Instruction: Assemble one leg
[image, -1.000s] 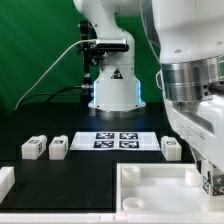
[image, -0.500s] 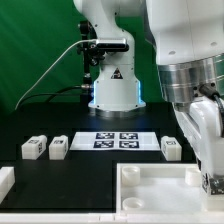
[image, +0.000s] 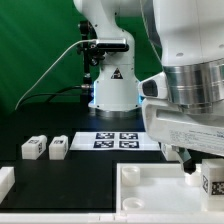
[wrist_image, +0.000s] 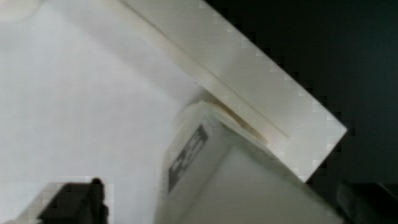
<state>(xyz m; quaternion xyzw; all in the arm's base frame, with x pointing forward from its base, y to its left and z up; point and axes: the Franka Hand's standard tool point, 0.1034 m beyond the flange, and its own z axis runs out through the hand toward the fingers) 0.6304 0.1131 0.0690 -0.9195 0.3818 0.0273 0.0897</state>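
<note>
At the near right corner of the tray (image: 150, 180), the gripper (image: 205, 172) appears open around a leg (image: 213, 180), tag facing out. The leg looks light, rigid and smooth, best pinched across its flat sides. Farther back, three legs (image: 46, 148) lie beside the marker board (image: 115, 140).

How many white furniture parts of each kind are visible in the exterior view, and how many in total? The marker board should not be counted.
Small tagged legs: 4
Large tray-like piece: 1
White piece cut off at the exterior view's left edge: 1
Total: 6
</note>
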